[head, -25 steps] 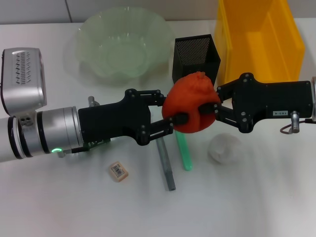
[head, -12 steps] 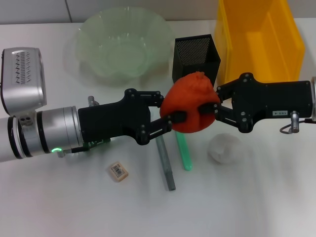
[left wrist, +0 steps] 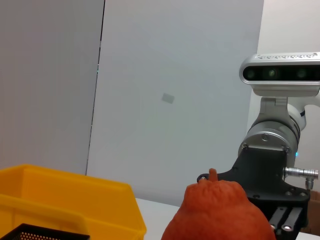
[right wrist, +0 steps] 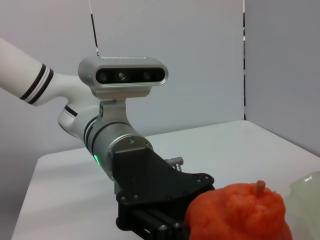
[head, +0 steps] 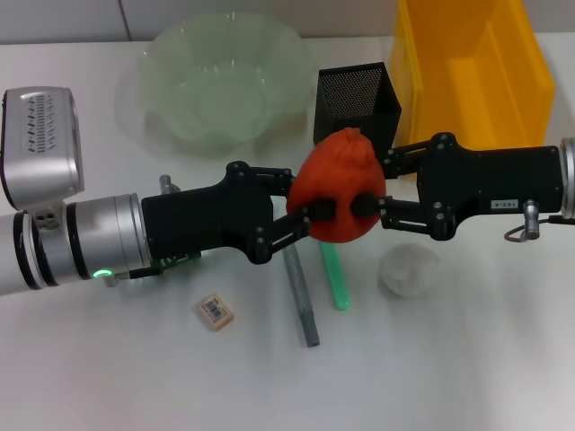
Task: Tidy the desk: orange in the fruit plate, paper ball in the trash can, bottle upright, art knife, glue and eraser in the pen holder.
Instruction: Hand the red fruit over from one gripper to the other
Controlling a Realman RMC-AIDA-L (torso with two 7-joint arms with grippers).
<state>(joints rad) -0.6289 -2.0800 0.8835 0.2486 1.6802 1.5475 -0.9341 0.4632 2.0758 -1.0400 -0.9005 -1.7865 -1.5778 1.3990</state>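
We're mid-handover on the orange (head: 341,197): it's hanging above the desk at centre frame, with the left gripper (head: 316,199) coming in from the left and the right gripper (head: 370,193) from the right, both sets of fingers pressing on it. We're reading this as the orange passing between arms, probably right to left, since the fruit plate (head: 225,81) is sitting upper left, on the left arm's side. Judgement only; we can't tell from here which gripper is carrying the load. Next move as we see it: the right gripper lets go and backs off toward the right edge, then the left arm carries the orange up and left over the plate's scalloped rim and sets it in the bowl. Room: the pen holder (head: 357,105) is standing just above the orange in frame, so the swing should go left first and stay clear of its mesh rim. The trash can (head: 472,72) is filling the upper right, close behind the right arm, so a retreat straight right looks safer than upward. Below the grippers the paper ball (head: 406,269), two stick-shaped items and the eraser (head: 216,310) are lying on the desk, so we're not wanting any drop in height here.
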